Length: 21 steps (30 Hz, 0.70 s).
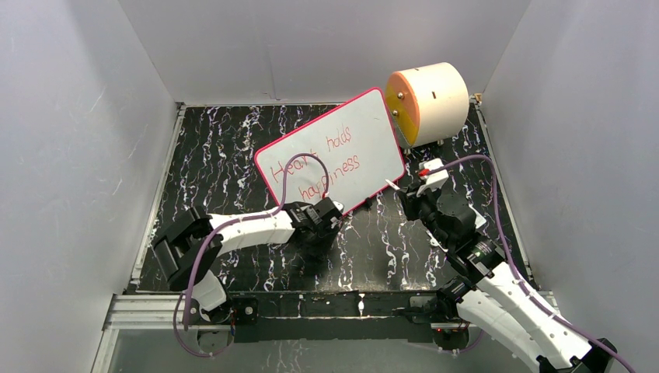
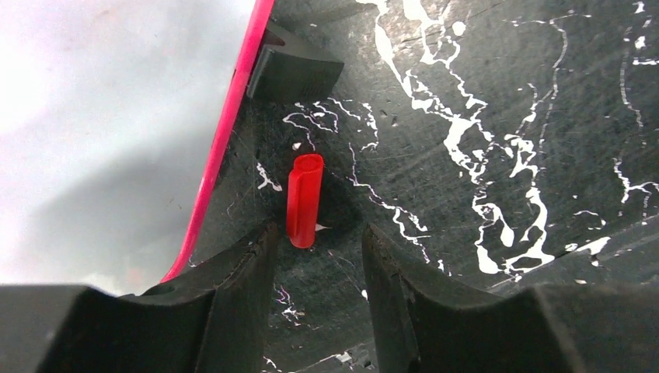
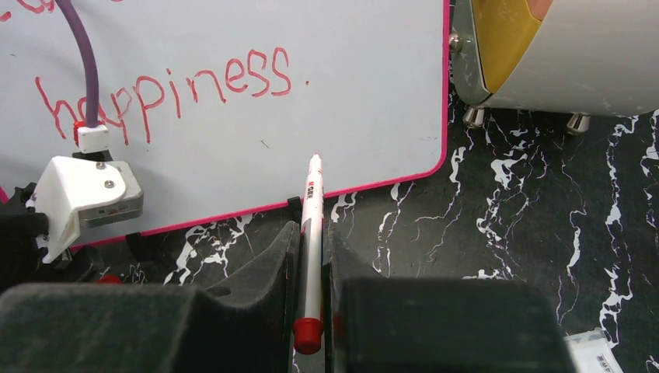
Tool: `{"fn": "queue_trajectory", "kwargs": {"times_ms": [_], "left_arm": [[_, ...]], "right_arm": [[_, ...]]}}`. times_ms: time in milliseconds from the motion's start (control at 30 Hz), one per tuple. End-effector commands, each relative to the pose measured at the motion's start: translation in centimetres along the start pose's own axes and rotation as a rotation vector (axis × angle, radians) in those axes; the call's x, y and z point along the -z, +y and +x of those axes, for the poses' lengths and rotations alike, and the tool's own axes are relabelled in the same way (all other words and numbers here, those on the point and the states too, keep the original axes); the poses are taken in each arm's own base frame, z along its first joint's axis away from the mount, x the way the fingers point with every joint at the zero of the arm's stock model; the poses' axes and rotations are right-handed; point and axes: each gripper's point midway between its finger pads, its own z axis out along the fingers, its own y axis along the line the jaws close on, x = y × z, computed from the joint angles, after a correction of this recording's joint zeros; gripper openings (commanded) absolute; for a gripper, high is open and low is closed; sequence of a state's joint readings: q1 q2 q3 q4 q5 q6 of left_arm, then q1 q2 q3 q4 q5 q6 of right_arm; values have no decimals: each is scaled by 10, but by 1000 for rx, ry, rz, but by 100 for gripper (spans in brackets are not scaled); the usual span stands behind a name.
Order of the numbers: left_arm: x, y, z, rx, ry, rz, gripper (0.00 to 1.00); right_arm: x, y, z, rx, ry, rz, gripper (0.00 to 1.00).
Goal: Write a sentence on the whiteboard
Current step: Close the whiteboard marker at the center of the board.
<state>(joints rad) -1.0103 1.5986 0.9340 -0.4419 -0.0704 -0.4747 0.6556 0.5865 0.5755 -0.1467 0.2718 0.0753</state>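
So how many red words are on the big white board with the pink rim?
3, in thin red marker lettering on the white pink-rimmed board: "Heart" upper left, "holds" upper right, "happiness" below. A purple cable crosses them, maybe hiding marks.

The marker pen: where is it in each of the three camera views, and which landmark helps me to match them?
Top external: the marker is a thin white stick just off the whiteboard's lower right edge.
Left wrist: not in it; a red cap lies there instead.
Right wrist: bottom centre, clamped in the right claw, tip toward the board.
Shared landmark: the board's pink-red rim.
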Motion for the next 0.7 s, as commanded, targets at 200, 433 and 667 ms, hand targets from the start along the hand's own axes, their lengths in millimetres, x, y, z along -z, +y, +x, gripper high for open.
{"fn": "queue_trajectory", "kwargs": {"times_ms": [200,433,667], "left_arm": [[-5,5,-11,3,10,7,39],[-11,1,-9,-2,45,37,35],[-12,-4,-1,-7,85,68,20]], "right_arm": [[3,-3,-18,-8,-64,15,0],[4,-4,-19,-11,-69,19,0],[4,-5,-18,-12,-68,21,0]]}}
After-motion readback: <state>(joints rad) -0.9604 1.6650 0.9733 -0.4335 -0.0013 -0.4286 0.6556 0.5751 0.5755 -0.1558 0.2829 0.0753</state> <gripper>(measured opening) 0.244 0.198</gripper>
